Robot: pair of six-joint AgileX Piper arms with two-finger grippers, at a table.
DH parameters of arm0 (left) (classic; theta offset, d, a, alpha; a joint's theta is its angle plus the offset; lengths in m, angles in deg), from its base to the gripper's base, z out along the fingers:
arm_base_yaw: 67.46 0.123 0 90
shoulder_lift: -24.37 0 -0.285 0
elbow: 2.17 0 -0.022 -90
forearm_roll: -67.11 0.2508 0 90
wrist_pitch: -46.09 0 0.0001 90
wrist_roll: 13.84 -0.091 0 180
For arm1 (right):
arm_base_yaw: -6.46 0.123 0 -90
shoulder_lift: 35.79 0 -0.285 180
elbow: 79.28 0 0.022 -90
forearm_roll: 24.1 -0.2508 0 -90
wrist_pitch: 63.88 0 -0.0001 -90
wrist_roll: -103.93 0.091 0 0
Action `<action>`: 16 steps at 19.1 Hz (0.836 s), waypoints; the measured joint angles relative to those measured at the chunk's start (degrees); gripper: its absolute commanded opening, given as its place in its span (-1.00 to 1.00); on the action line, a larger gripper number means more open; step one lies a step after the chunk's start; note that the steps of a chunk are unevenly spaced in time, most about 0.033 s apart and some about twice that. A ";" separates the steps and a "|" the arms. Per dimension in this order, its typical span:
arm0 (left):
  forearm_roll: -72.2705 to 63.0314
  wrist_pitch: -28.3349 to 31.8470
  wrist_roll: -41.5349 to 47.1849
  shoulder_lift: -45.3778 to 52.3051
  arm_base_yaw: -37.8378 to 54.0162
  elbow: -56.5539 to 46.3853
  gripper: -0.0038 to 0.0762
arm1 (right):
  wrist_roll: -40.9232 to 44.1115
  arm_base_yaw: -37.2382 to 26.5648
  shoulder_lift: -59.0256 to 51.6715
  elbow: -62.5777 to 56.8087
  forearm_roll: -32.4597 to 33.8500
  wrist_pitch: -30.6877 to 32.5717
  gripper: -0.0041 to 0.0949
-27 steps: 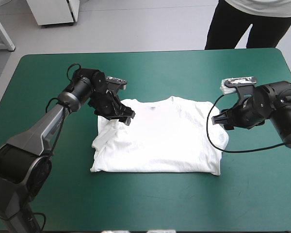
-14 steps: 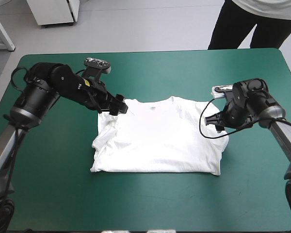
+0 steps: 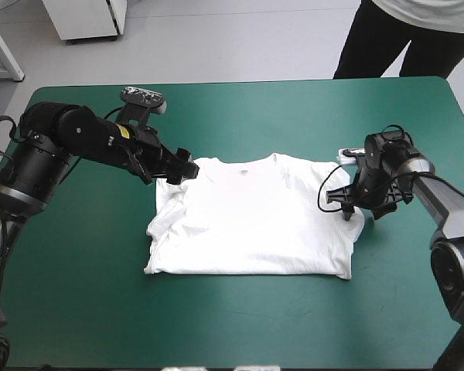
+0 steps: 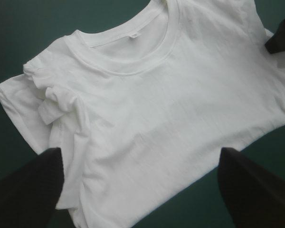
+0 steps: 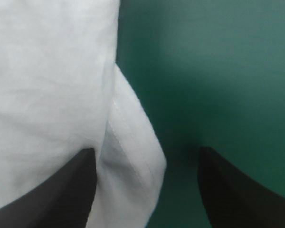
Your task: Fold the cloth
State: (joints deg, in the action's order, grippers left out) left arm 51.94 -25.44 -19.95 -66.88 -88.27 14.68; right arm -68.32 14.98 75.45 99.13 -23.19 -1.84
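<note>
T-shirt (image 3: 255, 216), white soft knit with a ribbed round collar, lies flat mid-surface (image 3: 240, 116). Left tool (image 3: 187, 168) spread wide high above the T-shirt; right tool (image 5: 146, 151) wide, straddling the other sleeve's stitched hem.

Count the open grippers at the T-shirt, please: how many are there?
1. The left gripper is open but well above the T-shirt on its own side. The right gripper is open at the opposite sleeve, straddling the sleeve's edge.
</note>
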 measured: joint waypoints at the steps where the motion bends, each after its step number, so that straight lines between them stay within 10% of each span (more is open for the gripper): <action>1: 0.05 0.00 0.00 0.00 0.00 0.00 0.69 | -0.30 0.00 1.53 0.54 -0.91 0.35 -0.19; 5: 0.10 0.00 0.00 0.00 0.00 0.00 0.69 | -1.14 -0.06 3.10 1.72 -4.16 1.73 -0.94; 16: 0.48 0.00 0.00 1.10 0.00 0.00 0.69 | -4.07 0.05 -5.95 2.55 -5.05 4.36 -0.93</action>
State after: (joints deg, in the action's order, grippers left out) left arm 52.41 -25.44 -19.95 -65.78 -88.27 14.68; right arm -72.39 15.03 69.50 101.68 -28.24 2.52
